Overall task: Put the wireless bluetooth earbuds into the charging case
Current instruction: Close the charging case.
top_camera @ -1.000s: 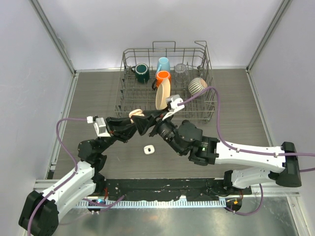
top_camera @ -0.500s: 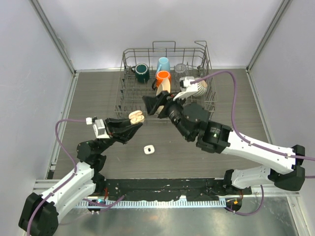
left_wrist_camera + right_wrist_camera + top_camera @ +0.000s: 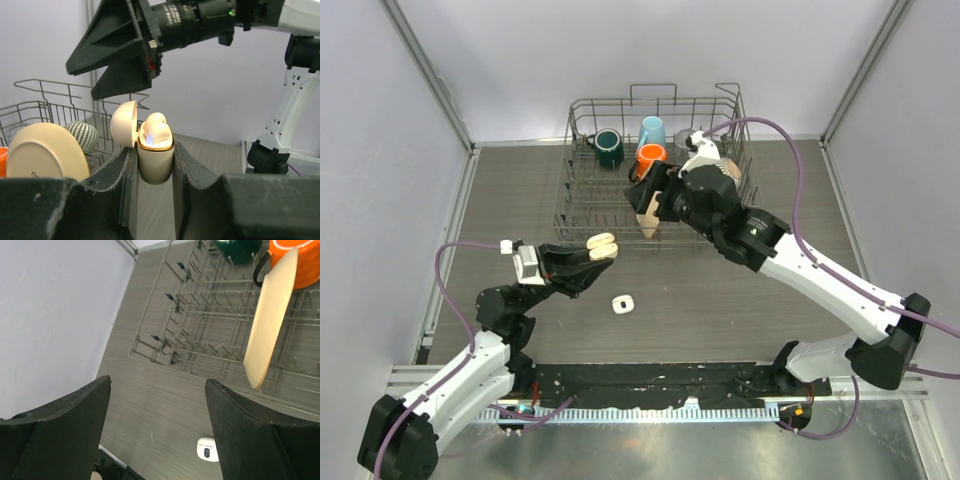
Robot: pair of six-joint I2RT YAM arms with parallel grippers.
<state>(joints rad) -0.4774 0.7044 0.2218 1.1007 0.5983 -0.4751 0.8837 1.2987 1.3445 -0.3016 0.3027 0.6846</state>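
The cream charging case (image 3: 155,159) stands upright between the fingers of my left gripper (image 3: 155,167), which is shut on it. Its lid (image 3: 124,124) is hinged open to the left. White earbuds (image 3: 156,127) sit in its mouth with a blue glow beside them; how many I cannot tell. From above, the case (image 3: 602,242) is held over the table, left of centre. My right gripper (image 3: 648,192) hangs open and empty above the rack's front, apart from the case. Its fingers (image 3: 120,45) show overhead in the left wrist view, and between them (image 3: 157,435) the pale wall shows.
A wire dish rack (image 3: 578,195) at the back holds a green mug (image 3: 609,148), an orange mug (image 3: 652,155), a blue mug (image 3: 653,130), a cream plate (image 3: 648,205) and a striped bowl (image 3: 722,172). A small white case (image 3: 623,303) lies on the table, also in the right wrist view (image 3: 208,449).
My right gripper has drawn back from the case, moved toward the rack and opened wider. The left gripper keeps its hold on the case and has shifted slightly.
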